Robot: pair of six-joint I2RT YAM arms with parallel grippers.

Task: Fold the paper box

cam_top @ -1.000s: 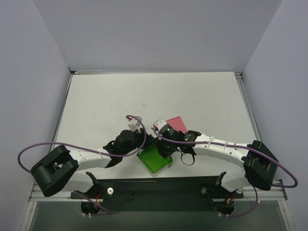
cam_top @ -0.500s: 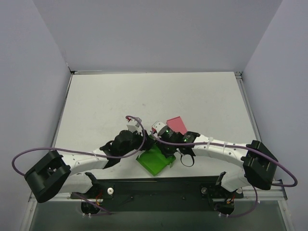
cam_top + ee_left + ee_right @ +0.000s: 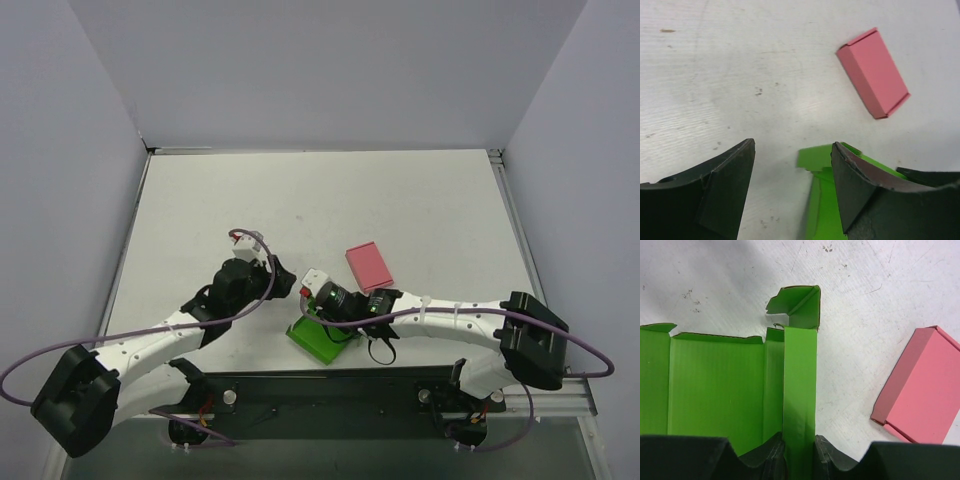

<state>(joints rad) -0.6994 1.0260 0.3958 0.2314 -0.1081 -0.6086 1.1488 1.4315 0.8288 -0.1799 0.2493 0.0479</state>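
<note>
The paper box (image 3: 322,341) is bright green and lies unfolded near the table's front edge, its inner panel (image 3: 715,385) facing up. My right gripper (image 3: 314,309) is over its far side. In the right wrist view that gripper (image 3: 800,441) is shut on an upright side wall (image 3: 800,375) of the box, which ends in a small folded corner flap (image 3: 799,304). My left gripper (image 3: 284,280) is open to the box's upper left, apart from it. In the left wrist view the left gripper (image 3: 792,146) holds nothing, and the green card (image 3: 827,200) shows beside the right finger (image 3: 855,185).
A flat pink box (image 3: 369,265) lies on the white table (image 3: 420,200) just beyond the right arm's wrist, also seen as the pink box (image 3: 874,72) and the pink box (image 3: 922,390). Grey walls enclose the table on three sides.
My left gripper has opened and pulled back to the left, away from the green box. My right gripper has closed on the box's side wall.
</note>
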